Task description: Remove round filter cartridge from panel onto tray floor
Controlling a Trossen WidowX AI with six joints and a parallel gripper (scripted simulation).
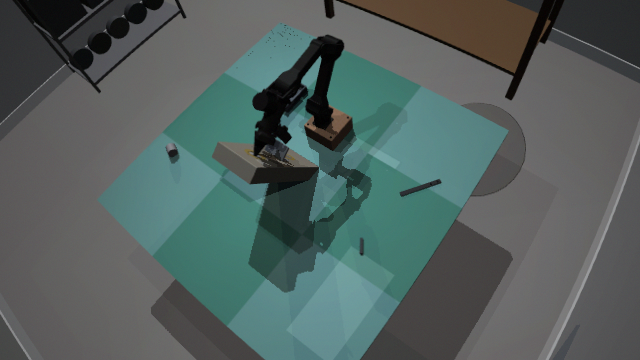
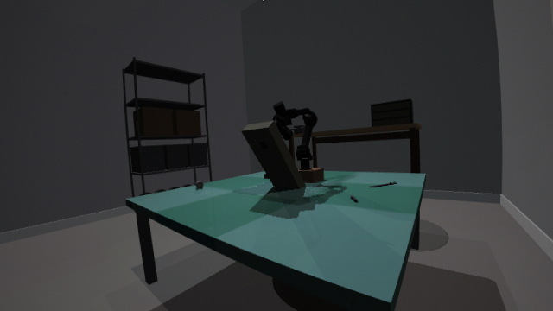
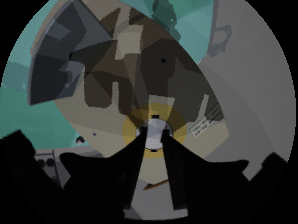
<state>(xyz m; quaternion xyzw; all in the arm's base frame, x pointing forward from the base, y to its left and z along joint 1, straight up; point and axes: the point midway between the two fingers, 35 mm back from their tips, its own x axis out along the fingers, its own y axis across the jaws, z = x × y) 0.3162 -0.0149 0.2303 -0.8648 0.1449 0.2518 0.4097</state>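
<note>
At the wrist view's upper left, a grey tray (image 3: 50,75) juts from the tilted panel (image 3: 82,117) (image 1: 231,159) (image 2: 276,157); at lower centre, the cartridge (image 3: 156,141) sits in it, the gripper (image 3: 154,135) (image 1: 259,149) (image 2: 286,130) holding its fingers slightly spread at the slots; only the exterior view shows the panel's back

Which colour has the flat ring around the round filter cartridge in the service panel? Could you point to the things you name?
Yellow (image 3: 129,131), seen best in the wrist view.

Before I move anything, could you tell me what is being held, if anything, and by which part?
Nothing is gripped: the end effector stands partly open, fingertips at the filter cartridge's face; whether they enter its slots cannot be told.
</note>
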